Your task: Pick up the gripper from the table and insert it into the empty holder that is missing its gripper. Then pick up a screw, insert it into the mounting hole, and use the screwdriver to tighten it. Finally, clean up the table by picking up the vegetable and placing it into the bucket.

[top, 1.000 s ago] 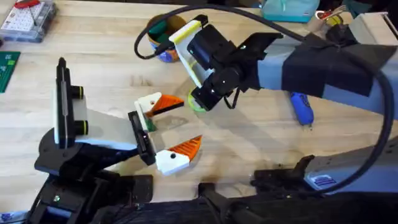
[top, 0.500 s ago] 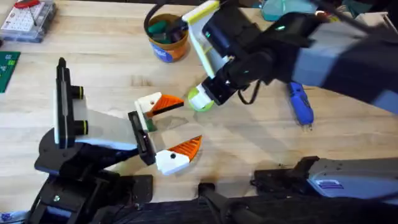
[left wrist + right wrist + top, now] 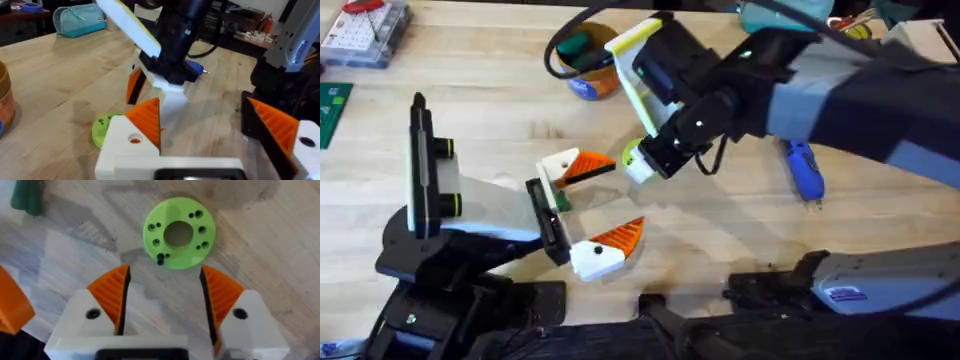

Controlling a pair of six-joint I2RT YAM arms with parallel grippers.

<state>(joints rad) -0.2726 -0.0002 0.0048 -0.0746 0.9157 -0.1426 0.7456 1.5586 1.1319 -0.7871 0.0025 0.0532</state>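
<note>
right gripper (image 3: 164, 297) gapes above green disc (image 3: 179, 232)

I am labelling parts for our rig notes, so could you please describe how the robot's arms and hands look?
The right hand has white finger bodies with orange ribbed pads and small dark screw holes. The right arm is grey and black, with a black cable looping over it and a yellow-and-white strip near the wrist. The left hand has matching white-and-orange fingers on a black mount.
</note>
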